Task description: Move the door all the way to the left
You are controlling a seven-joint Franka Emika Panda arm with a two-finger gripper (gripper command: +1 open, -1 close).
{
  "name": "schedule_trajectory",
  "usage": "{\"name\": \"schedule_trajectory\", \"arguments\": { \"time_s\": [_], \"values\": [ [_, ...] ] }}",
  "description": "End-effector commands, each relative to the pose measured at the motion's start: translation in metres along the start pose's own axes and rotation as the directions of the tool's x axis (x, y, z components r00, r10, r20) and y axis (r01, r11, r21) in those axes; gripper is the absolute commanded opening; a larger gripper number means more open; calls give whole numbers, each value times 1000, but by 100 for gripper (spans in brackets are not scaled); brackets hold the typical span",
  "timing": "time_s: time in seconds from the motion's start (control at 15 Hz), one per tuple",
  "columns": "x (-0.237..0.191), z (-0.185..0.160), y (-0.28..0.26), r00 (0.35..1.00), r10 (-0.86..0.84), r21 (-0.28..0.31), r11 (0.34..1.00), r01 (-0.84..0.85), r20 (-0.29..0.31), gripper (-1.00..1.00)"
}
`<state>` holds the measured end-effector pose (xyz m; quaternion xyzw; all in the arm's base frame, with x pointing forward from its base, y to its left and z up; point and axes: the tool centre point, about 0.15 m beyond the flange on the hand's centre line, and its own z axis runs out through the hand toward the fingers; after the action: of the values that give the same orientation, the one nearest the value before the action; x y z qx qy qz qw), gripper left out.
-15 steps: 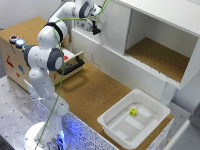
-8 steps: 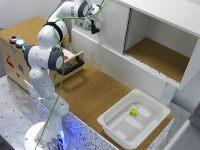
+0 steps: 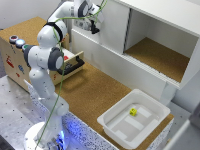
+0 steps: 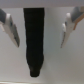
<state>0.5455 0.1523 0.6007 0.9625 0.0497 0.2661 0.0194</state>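
Hardly any change across the last second. In the exterior view, gripper at the same spot against the door, at that view's left end of the cabinet; no shift of the arm large enough to make out. Door edge on the same line as before. Open drawer, tray and the small yellow thing inside it all unmoved.

A white tray sits on the worktop at five o'clock, holding a yellow cube. At nine o'clock, a wooden drawer stands open.
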Motion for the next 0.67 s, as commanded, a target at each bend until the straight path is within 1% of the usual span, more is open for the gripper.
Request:
{"name": "schedule_trajectory", "arguments": {
  "time_s": [0.0,0.13,0.27,0.4,0.6],
  "values": [
    [-48,-22,31,997,-65,64,996,68,-51,100],
    [-70,-27,47,993,-110,96,989,113,-34,100],
    [-87,-23,69,991,-134,113,985,133,1,100],
    [-93,-15,101,994,-112,98,989,110,19,100],
    [-97,5,150,996,-67,48,997,64,66,100]
  ]
}}
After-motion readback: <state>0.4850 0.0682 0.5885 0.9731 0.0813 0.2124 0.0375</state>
